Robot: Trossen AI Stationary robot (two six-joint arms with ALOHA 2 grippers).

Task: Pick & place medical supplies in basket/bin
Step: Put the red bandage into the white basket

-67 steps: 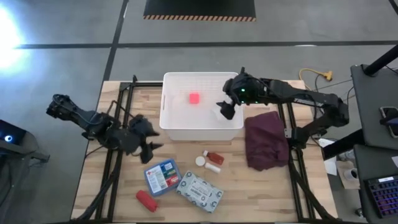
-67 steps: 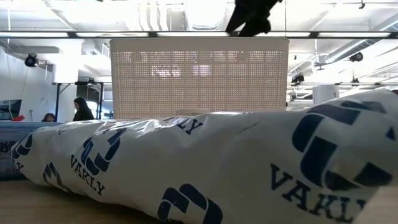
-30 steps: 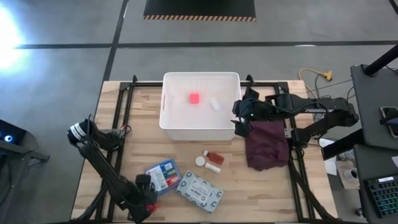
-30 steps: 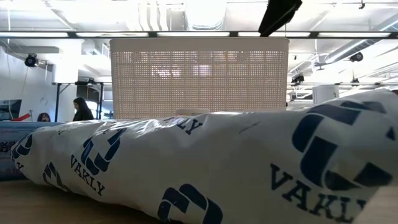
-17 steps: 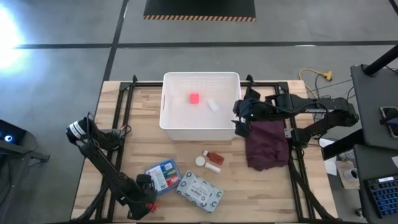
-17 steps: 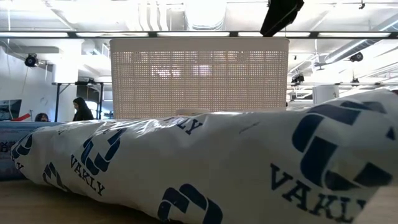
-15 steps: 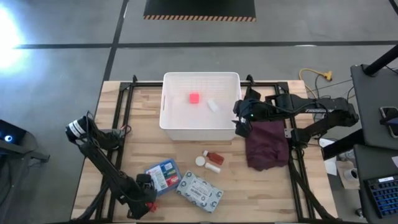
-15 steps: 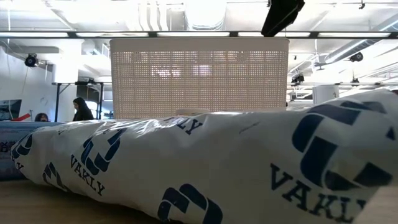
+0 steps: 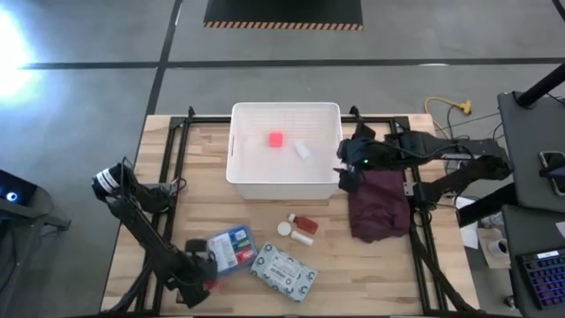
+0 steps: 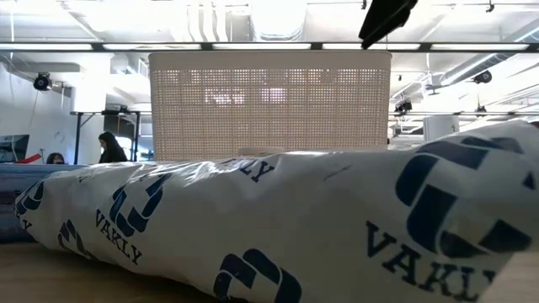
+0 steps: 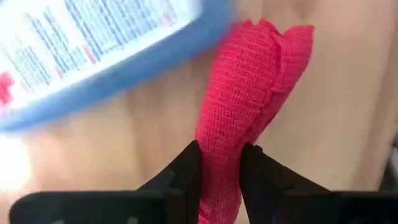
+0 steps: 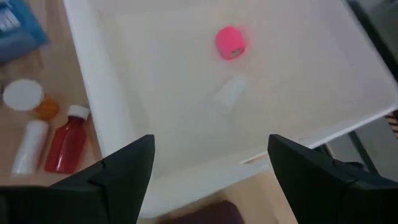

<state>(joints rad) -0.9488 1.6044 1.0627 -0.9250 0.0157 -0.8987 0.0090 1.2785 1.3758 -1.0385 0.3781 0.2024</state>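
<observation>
The white ribbed bin point(image 9: 256, 181) holds a pink tape roll point(image 9: 275, 139) and a small white piece point(image 9: 303, 148). On the wood near the front lie the blue first-aid box point(image 9: 229, 248), the grey-white patterned packet point(image 9: 282, 271), a red bottle point(image 9: 303, 222) and small white pieces point(image 9: 284, 229). My left gripper point(image 9: 199, 276) is low beside the blue box, shut on a red woven bandage roll point(image 11: 249, 93). My right gripper point(image 12: 210, 140) is open and hovers at the bin's right rim, above the maroon cloth's edge. My left gripper pinches the red bandage roll point(image 11: 221, 158) between its two fingers point(image 11: 186, 168), which lie across its side. The roll is squeezed narrow at the fingers and widens beyond their tips, close to the blue box point(image 11: 93, 56). Lifted or resting on the wood, I cannot tell.
The maroon cloth point(image 9: 380, 205) lies right of the bin. In the low view the patterned packet point(image 10: 269, 227) fills the foreground, with the bin point(image 10: 269, 105) behind it. Black frame rails run along both table sides. Bare wood shows left of the bin.
My right gripper has drifted a little toward the table's right edge, staying open. My left gripper has come down and forward to the red roll beside the blue box, edging slightly left.
</observation>
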